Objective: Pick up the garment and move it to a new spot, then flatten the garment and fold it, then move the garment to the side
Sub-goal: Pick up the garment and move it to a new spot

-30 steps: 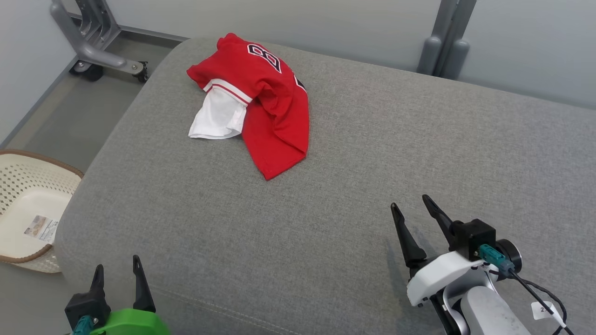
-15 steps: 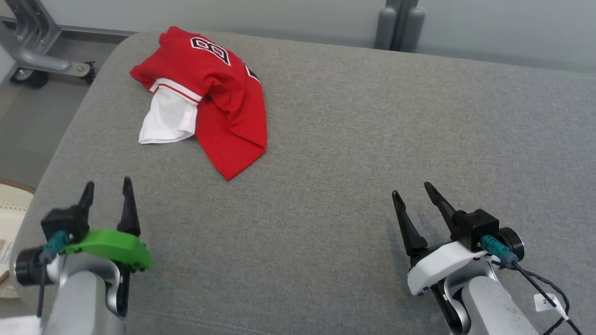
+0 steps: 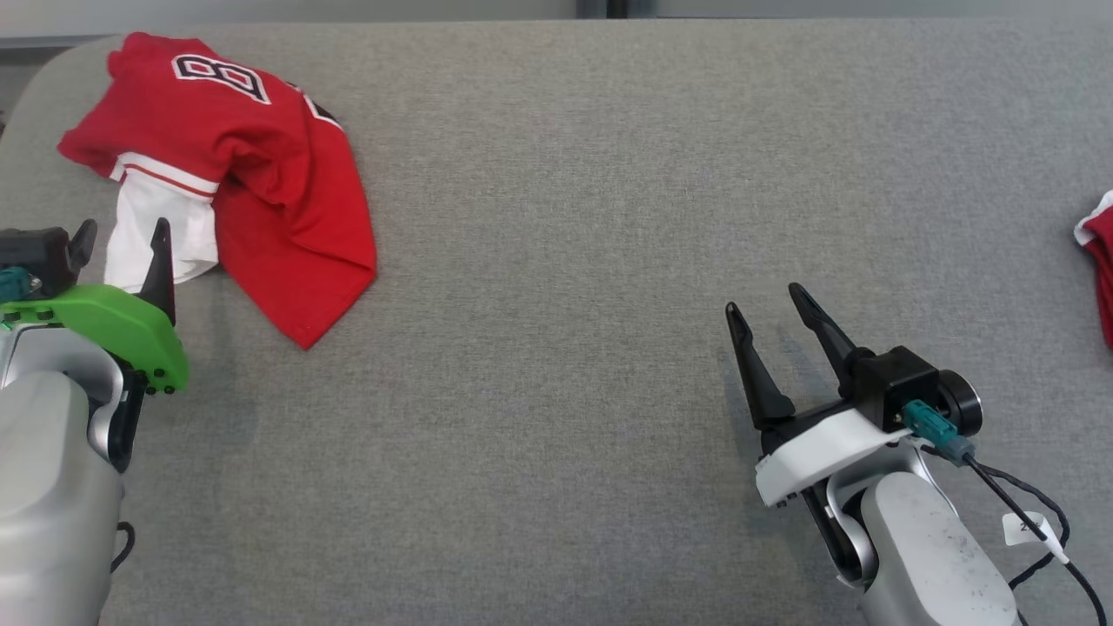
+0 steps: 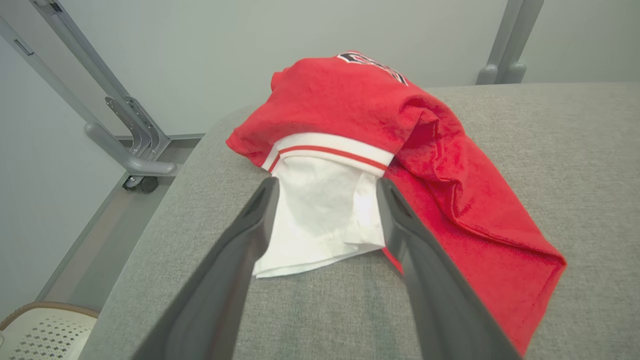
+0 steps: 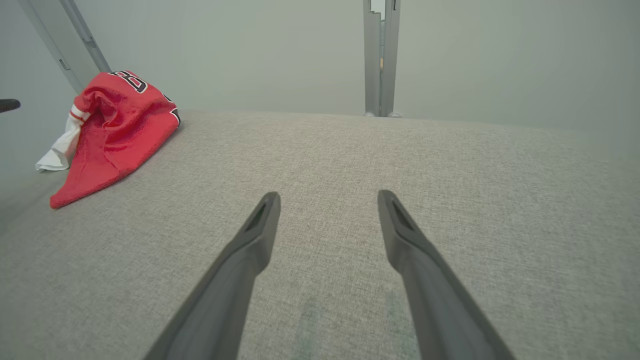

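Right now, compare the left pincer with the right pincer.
The left pincer has a green housing; the right pincer has a white one. The left pincer points at the white sleeve of the red garment; the right pincer hangs over bare grey cushion, far from the garment. Both stand open, with dark fingers, holding nothing.

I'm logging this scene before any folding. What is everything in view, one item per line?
garment: one, red with a white sleeve, crumpled at the cushion's far left
cushion: one, grey, under the garment
second cloth: one, red with white trim, cut off at the right edge
basket: one, cream with a brown rim, on the floor to the left
metal frame: one, grey, by the wall
post: one, grey, behind the cushion
left gripper: one, green mount, open, pointing at the sleeve
right gripper: one, white mount, open, over bare cushion
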### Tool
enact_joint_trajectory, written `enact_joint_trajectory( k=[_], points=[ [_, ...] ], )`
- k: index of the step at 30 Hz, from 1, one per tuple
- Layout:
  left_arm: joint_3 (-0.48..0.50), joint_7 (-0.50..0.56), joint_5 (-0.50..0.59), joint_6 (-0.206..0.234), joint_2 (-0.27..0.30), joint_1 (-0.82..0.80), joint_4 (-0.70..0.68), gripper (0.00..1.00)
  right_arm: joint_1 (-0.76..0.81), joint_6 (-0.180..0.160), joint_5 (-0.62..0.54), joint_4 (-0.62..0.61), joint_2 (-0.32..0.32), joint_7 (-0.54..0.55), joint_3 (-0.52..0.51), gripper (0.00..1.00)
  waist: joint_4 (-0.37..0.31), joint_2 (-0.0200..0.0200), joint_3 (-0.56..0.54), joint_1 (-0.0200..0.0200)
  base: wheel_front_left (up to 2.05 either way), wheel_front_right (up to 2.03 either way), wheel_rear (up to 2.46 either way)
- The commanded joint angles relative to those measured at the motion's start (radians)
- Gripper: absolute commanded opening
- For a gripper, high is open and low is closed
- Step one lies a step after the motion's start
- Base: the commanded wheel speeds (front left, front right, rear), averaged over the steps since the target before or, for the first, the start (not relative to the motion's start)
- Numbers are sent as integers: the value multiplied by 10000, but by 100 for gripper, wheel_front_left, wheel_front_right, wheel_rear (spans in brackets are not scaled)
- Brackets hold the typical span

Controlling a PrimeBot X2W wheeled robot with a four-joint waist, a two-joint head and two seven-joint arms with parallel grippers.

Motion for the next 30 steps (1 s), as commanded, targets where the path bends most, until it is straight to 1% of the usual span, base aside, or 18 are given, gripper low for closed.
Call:
enact_joint_trajectory(
  k=[1,3,4,6,8,11,13,17,18,19,20,25,28,29,30],
  points=[
    [-141,119,-282,6,141,-175,110,100,-162,-15,-32,-86,-64,-27,-5,100,-671,0,625,-1,0,0,0],
    [-430,284,-707,6,380,-309,325,100,-204,-15,-25,-189,-83,-27,-28,100,-844,0,758,-1,0,0,0],
    [-768,363,-1082,5,527,-347,475,100,-249,-15,-11,-261,-96,-27,-44,100,-975,0,865,-1,0,0,0],
    [-982,352,-1458,6,592,-309,625,100,-279,-15,25,-310,-105,-27,-72,100,-1068,0,937,-1,0,0,0],
    [-1098,287,-1810,6,659,-275,803,100,-311,-15,44,-358,-101,-27,-50,100,-1144,0,1025,-1,0,0,0],
    [-1035,95,-1944,6,771,-466,1311,100,-352,-15,55,-404,-105,-27,-40,100,-1230,0,1170,-1,0,0,0],
    [-1038,-142,-1871,126,774,-644,1612,100,-398,-15,49,-418,-112,-27,-32,100,-1279,0,1253,-1,0,0,0],
    [-1044,-601,-1662,630,799,-920,2133,100,-462,-15,21,-438,-143,-27,-83,100,-1300,0,1310,-1,0,0,0],
    [-1075,-685,-1596,730,795,-978,2233,58,-470,-15,19,-426,-139,-27,-92,100,-1301,0,1299,-1,0,0,0],
    [-1091,-740,-1587,811,735,-1028,2341,21,-465,-15,16,-403,-143,-27,-114,100,-1290,0,1269,-1,0,0,0],
    [-1081,-806,-1590,884,681,-1066,2453,0,-449,-15,18,-375,-140,-27,-137,100,-1274,0,1225,-1,0,0,0],
    [-1031,-991,-1500,1216,666,-1268,2763,0,-326,-15,113,-259,-94,-27,-120,100,-1186,0,924,-1,0,0,0],
    [-1063,-1059,-1243,1407,734,-1423,2240,0,-229,-15,214,-170,-77,-27,-111,100,-1094,0,682,-1,0,0,0],
    [-1063,-1059,-1243,1407,734,-1423,2240,0,-229,-15,214,-170,-77,-27,-111,100,-1094,0,682,-1,0,0,0],
    [-993,-1049,-1141,1460,778,-1458,1878,0,-204,-15,240,-138,-69,-27,-117,100,-1051,0,605,-1,0,0,0]
  ],
)
